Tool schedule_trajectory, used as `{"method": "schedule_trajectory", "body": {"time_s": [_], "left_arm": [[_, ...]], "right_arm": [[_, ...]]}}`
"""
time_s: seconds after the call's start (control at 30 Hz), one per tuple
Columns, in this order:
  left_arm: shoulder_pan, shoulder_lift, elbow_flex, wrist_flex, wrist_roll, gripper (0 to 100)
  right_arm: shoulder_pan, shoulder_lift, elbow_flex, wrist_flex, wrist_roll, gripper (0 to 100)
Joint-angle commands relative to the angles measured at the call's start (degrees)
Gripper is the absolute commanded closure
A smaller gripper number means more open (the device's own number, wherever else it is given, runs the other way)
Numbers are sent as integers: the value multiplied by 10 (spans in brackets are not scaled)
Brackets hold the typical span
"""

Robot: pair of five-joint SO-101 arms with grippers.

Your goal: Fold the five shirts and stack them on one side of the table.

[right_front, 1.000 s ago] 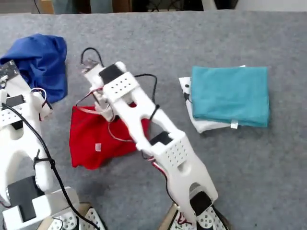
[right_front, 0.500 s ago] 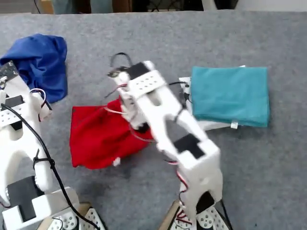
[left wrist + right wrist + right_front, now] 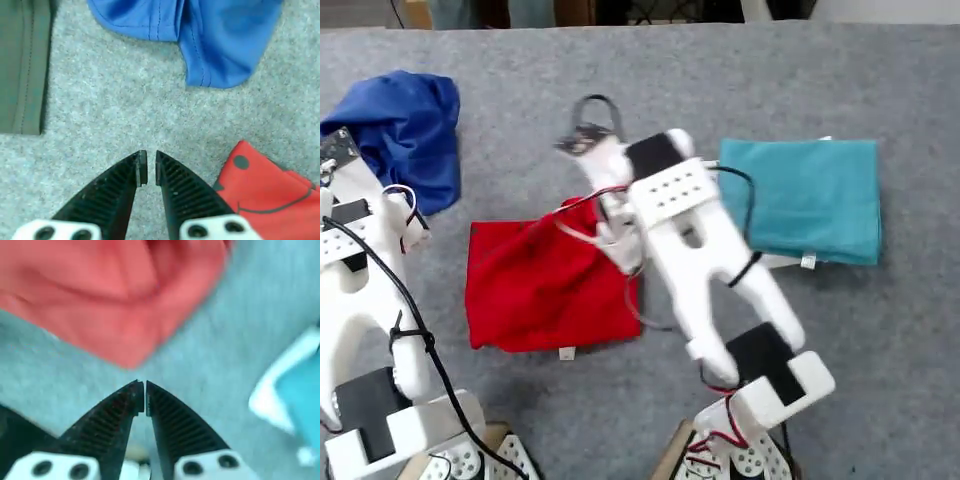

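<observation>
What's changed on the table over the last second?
The right tool swung toward the teal shirt, drawing the red shirt out flatter on the way, and is now shut on nothing. The blue shirt, teal shirt and left arm stayed put.

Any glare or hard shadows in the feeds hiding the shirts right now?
High view: even, diffuse light and no glare; only a faint, soft shadow under the right arm, with the red shirt and teal shirt plainly lit. Left wrist view: flat light on the blue shirt, no hotspots. Right wrist view: no glare, the red shirt evenly lit.
</observation>
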Motion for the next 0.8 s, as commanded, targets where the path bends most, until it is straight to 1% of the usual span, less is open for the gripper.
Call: {"method": "schedule_trajectory", "body": {"time_s": [0.0,0.17,0.27,0.3,0.4,0.47,0.77], "left_arm": [[-3,-21,0,-4,-4,945],[-10,-21,1,-3,-5,945],[-17,-20,1,-4,-5,945],[-17,-20,2,-4,-5,944],[-17,-20,11,-6,-5,943],[-17,-20,14,-4,-5,943],[-16,-20,22,-6,-5,945]], "right_arm": [[-35,38,-50,-45,3,984],[-30,140,-80,-40,4,984],[-28,175,-99,-40,8,982],[-28,181,-106,-41,11,969],[-33,192,-123,-40,55,871],[-37,196,-126,-45,69,826],[-69,272,-177,-56,70,838]]}}
